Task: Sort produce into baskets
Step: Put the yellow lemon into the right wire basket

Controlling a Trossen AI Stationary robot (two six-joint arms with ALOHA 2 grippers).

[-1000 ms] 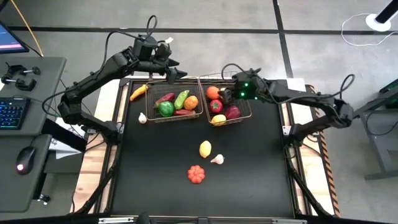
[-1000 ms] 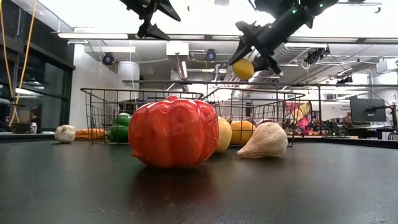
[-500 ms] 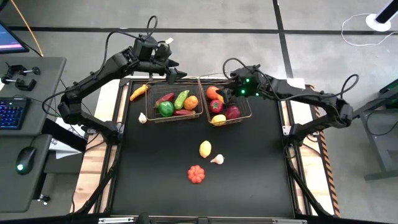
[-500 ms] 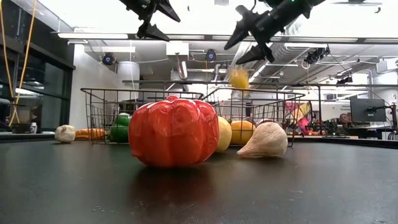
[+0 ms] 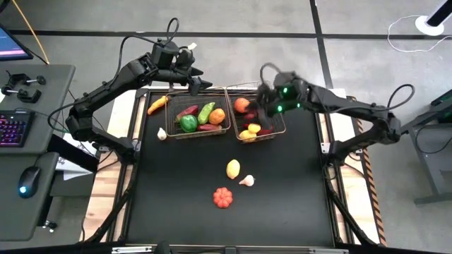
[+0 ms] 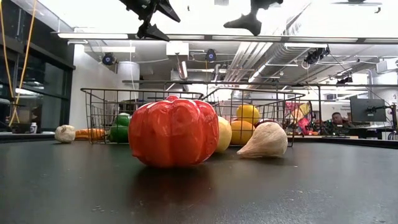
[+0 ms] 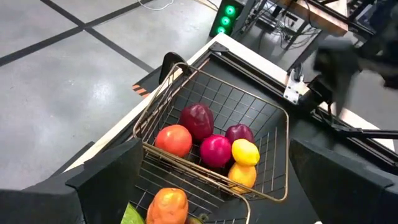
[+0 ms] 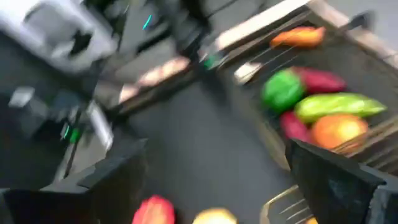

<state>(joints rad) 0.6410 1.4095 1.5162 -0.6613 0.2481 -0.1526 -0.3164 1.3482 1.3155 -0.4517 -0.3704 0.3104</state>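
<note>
Our right gripper (image 5: 263, 99) hangs over the right basket (image 5: 279, 131), fingers spread and empty. We should carry it clear, then centre on the lemon (image 5: 233, 168) lying loose on the worktop (image 5: 183, 190). Left gripper (image 5: 198, 79) waits open.

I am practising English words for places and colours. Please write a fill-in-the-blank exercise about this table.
1. The two bronze wire-mesh baskets stand side by side at the ____ edge of the black table.
2. The ridged red toy pumpkin lies ____ both baskets.
3. The orange toy carrot lies on the table beside the ____ basket.
4. The right gripper hangs above the right basket with its fingers ____.

Missing words: far; outside; left; open
</note>
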